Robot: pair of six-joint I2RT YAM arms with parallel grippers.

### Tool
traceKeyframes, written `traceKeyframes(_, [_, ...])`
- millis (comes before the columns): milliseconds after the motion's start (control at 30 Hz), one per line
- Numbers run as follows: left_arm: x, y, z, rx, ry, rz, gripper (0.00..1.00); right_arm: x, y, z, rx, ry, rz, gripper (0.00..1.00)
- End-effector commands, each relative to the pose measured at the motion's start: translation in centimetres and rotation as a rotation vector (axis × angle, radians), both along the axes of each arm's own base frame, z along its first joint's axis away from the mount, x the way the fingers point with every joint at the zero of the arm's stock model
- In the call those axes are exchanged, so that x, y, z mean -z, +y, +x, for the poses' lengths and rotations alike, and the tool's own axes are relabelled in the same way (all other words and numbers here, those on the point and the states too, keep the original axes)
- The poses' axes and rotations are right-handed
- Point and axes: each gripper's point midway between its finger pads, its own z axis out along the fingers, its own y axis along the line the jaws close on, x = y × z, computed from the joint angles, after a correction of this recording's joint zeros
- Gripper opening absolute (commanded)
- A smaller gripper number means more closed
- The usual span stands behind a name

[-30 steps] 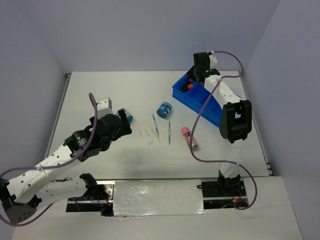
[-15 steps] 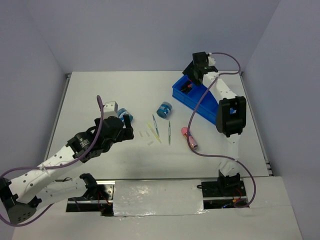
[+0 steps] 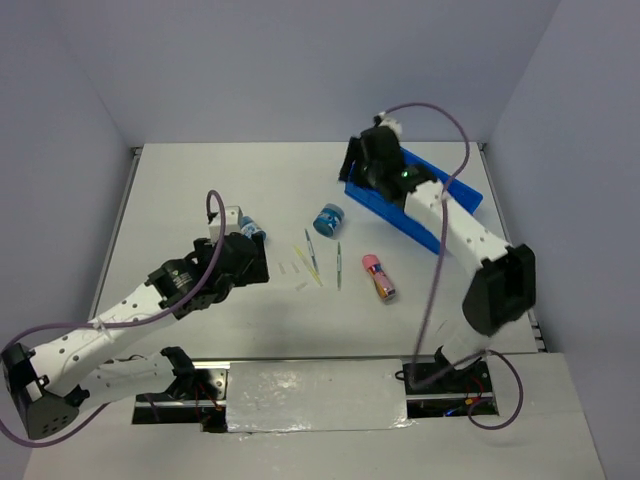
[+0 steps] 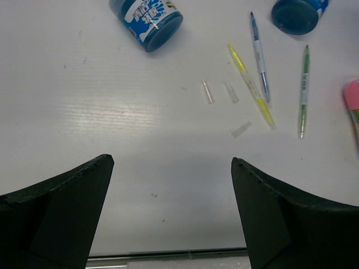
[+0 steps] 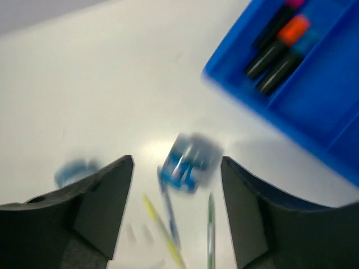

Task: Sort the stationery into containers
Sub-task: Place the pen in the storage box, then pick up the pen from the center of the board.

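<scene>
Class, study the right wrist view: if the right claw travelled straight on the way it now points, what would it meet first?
Most likely the round blue plastic tub, which sits dead ahead between the fingers of the open right claw. The picture is blurred, so the depth is uncertain.

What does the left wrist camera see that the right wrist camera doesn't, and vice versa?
Only left wrist: the edge of the pink cylinder and, distinctly, the tiny white pieces. Only right wrist: the blue rectangular plastic tray holding black highlighters. Both: two round blue tubs and three thin pens, blurred in the right wrist view.
</scene>
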Motion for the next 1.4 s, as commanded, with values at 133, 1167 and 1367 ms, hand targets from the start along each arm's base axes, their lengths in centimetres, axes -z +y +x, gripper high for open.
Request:
traceKeyframes(133, [-2.5,2.1,0.2,-0.066,-0.018,0.07,0.99,7.9,6.1,-13.4,-0.195,0.068,-0.148,0.51])
traceKeyframes(1167, [0.2,0.1,-0.9,0.032,0.035,-0.008,0.99,20.6,6.1,-15.7,-0.196,0.348,-0.222,0.11])
traceKeyframes(1367, [3.9,-3.6,1.2,-0.045,0.106,-0.099,0.99,13.5,5.2,-16.8,-0.192,0.206,-0.15,0.0])
